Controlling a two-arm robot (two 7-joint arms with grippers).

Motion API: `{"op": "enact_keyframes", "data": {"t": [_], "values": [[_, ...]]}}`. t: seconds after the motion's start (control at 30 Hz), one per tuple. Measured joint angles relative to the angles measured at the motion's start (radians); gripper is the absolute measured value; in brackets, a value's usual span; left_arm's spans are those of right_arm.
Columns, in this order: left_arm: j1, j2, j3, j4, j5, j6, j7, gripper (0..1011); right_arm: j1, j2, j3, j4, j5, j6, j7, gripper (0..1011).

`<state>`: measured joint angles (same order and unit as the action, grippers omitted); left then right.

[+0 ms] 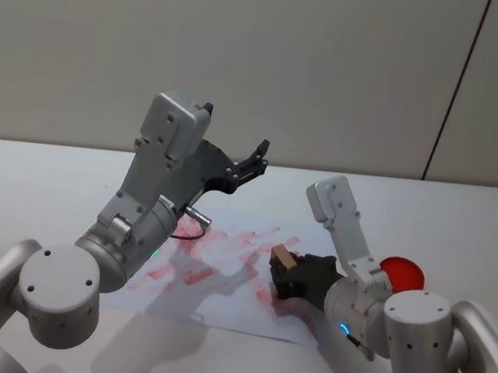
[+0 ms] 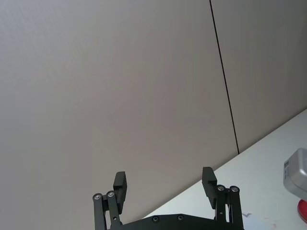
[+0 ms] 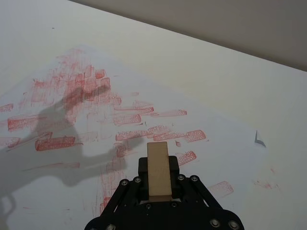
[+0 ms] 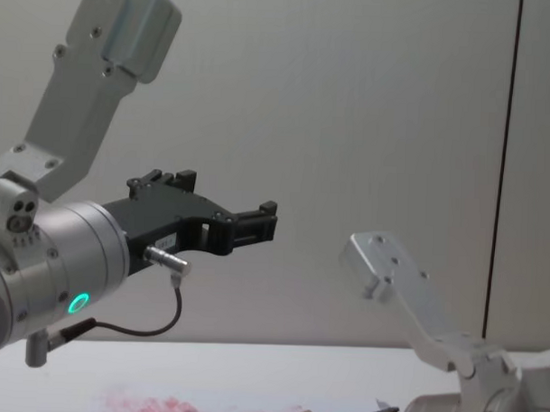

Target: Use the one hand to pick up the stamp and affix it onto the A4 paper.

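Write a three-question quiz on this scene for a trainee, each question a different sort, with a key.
1. True or false: the right gripper is shut on the wooden stamp.
2. Fill in: the ink marks on the paper are ___.
3. The left gripper is: A) pressing on the paper; B) raised above the table, jaws open; C) gripping the stamp.
Key: 1 true; 2 red; 3 B.
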<state>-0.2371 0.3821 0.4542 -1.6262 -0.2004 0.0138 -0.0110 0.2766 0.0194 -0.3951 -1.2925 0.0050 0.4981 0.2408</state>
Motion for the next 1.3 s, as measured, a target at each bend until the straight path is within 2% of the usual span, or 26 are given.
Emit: {"op": "enact_keyframes", "data": {"t": [0.3, 0.5, 0.67, 0.83, 1.07, 1.3], "values": [[0.0, 0.0, 0.0, 0.0, 0.0, 0.0, 0.0, 1001, -0.006, 0.004, 0.016, -0.061, 0.066, -0.009, -0.003, 219], [0.0, 0.0, 0.0, 0.0, 0.0, 0.0, 0.0, 1001, -0.013, 0.017, 0.048, -0.145, 0.139, -0.009, -0.029, 219], [0.0, 0.0, 0.0, 0.0, 0.0, 0.0, 0.0, 1001, -0.027, 0.039, 0.082, -0.21, 0.2, 0.001, -0.067, 219], [0.0, 0.0, 0.0, 0.0, 0.0, 0.0, 0.0, 1001, -0.049, 0.074, 0.118, -0.258, 0.233, 0.016, -0.098, 220], [0.0, 0.0, 0.0, 0.0, 0.0, 0.0, 0.0, 1001, -0.085, 0.128, 0.161, -0.289, 0.246, 0.042, -0.127, 219], [0.0, 0.0, 0.0, 0.0, 0.0, 0.0, 0.0, 1002, -0.116, 0.173, 0.191, -0.285, 0.236, 0.066, -0.14, 219]]}}
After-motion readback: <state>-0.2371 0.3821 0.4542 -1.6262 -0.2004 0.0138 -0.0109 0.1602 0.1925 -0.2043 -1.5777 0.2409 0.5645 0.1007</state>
